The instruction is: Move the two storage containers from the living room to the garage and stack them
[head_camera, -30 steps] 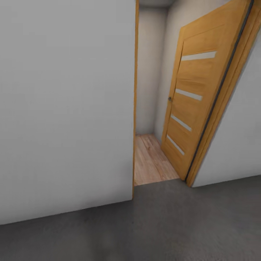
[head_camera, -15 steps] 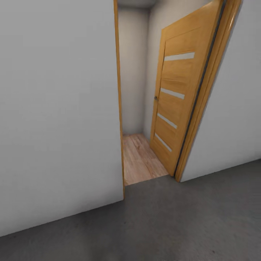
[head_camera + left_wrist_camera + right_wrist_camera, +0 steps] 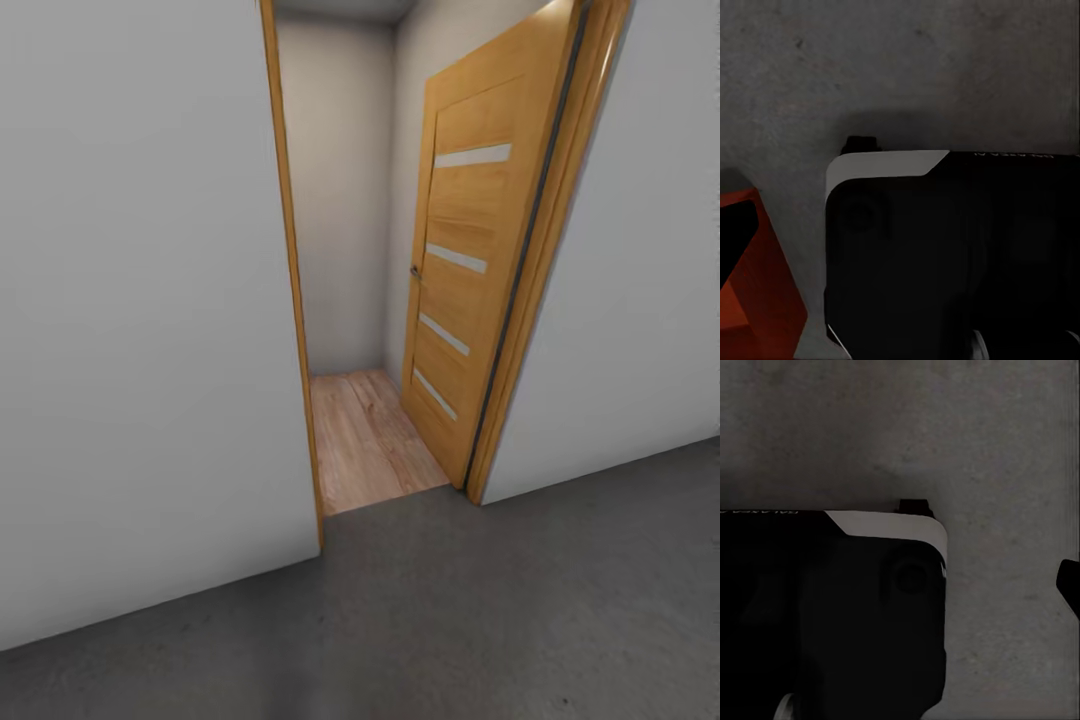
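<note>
One orange-red storage container (image 3: 766, 304) shows as a single close corner in the left wrist view, beside my black base (image 3: 945, 255) and above the dark grey concrete floor (image 3: 907, 67). A black shape overlaps that corner at the picture's edge. I cannot tell whether it is a finger or whether the left gripper holds the container. In the right wrist view a small dark tip (image 3: 1069, 585) pokes in at the edge, over bare concrete and next to my base (image 3: 832, 615). The head view takes in the garage floor (image 3: 500, 620).
Ahead, a doorway opens onto a narrow passage with light wood plank flooring (image 3: 365, 440). Its wooden door (image 3: 465, 260) stands swung inward on the right. Plain grey-white walls flank the opening on the left (image 3: 140, 300) and on the right (image 3: 640, 300).
The whole head picture has shifted, so the camera moved. The doorway now sits further left and looks a little wider and nearer. Nothing in the scene itself has moved.
</note>
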